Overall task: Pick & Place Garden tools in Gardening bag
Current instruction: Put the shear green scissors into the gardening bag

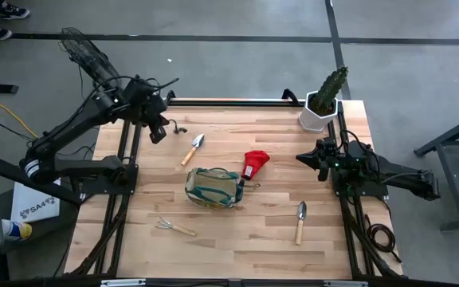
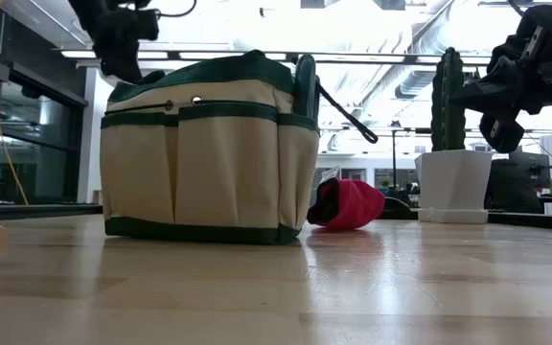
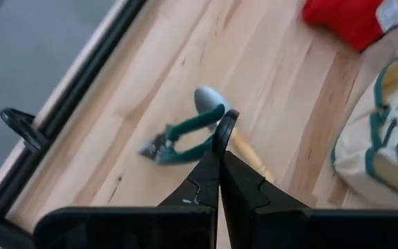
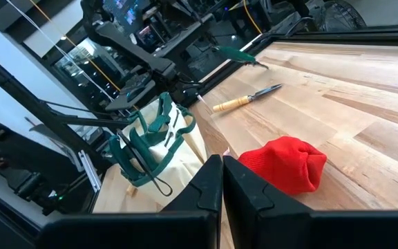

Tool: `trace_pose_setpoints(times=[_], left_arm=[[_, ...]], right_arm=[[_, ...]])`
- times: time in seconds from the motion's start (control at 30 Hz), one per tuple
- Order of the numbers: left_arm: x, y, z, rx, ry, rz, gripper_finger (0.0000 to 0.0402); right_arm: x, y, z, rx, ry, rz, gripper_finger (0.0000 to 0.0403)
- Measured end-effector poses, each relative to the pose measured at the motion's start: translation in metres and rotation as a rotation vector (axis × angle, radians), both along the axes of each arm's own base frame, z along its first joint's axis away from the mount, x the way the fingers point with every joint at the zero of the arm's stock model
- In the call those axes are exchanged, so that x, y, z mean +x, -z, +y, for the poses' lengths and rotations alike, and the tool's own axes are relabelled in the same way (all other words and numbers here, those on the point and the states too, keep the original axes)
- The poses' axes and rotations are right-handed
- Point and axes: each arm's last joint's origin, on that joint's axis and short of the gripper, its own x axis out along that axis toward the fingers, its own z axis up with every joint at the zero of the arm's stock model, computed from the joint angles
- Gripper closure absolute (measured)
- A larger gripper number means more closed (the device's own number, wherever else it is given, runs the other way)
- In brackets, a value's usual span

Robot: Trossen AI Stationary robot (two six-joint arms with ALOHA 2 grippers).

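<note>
The gardening bag (image 1: 213, 187) is found near the centre of the counter (image 1: 269, 239), standing upright, its handles toward the red glove-like piece (image 1: 255, 163) just beside it. No tool is seen inside the bag. One trowel (image 1: 193, 149) lies between the bag and the far edge; a second trowel (image 1: 300, 221) lies nearer the right arm's side; the hand rake (image 1: 174, 227) lies toward the near edge. A pair of green-handled pruning shears (image 3: 185, 135) is seen in the left wrist view, hanging from the left tool above the first trowel.

The left tool (image 1: 158, 127) is held above the far left part of the counter, its fingers pressed together and pinching the shears. The right tool (image 1: 313, 157) hangs at the right edge near the cactus (image 1: 329, 89), likewise pressed together but empty.

Risks are judged as follows. Were the fingers opened too early, the shears would fall outside the bag. If shears and trowel touch, one may be dragged with the other. The soft bag's mouth may be collapsed, so a released tool could slide off the fabric. The glove piece may be nudged when the bag is approached.
</note>
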Motion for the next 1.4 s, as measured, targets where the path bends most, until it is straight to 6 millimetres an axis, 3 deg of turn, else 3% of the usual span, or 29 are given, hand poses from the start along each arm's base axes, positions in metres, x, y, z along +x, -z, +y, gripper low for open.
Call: trace_pose_setpoints(times=[0.37, 0.83, 1.07, 1.4], left_arm=[[-0.014, -0.019, -0.013, 0.041, -0.162, -0.133, 0.0401], [-0.041, -0.099, -0.031, 0.221, -0.26, -0.308, 0.0401], [-0.048, -0.12, -0.039, 0.249, -0.202, -0.387, 0.0401], [-0.046, -0.123, -0.047, 0.204, 0.069, -0.436, 0.0401]], right_arm=[[0.0, 0.0, 0.0, 0.0, 0.0, 0.0, 0.0399], [0.0, 0.0, 0.0, 0.0, 0.0, 0.0, 0.0399], [0.0, 0.0, 0.0, 0.0, 0.0, 0.0, 0.0399], [0.0, 0.0, 0.0, 0.0, 0.0, -0.001, 0.0399]])
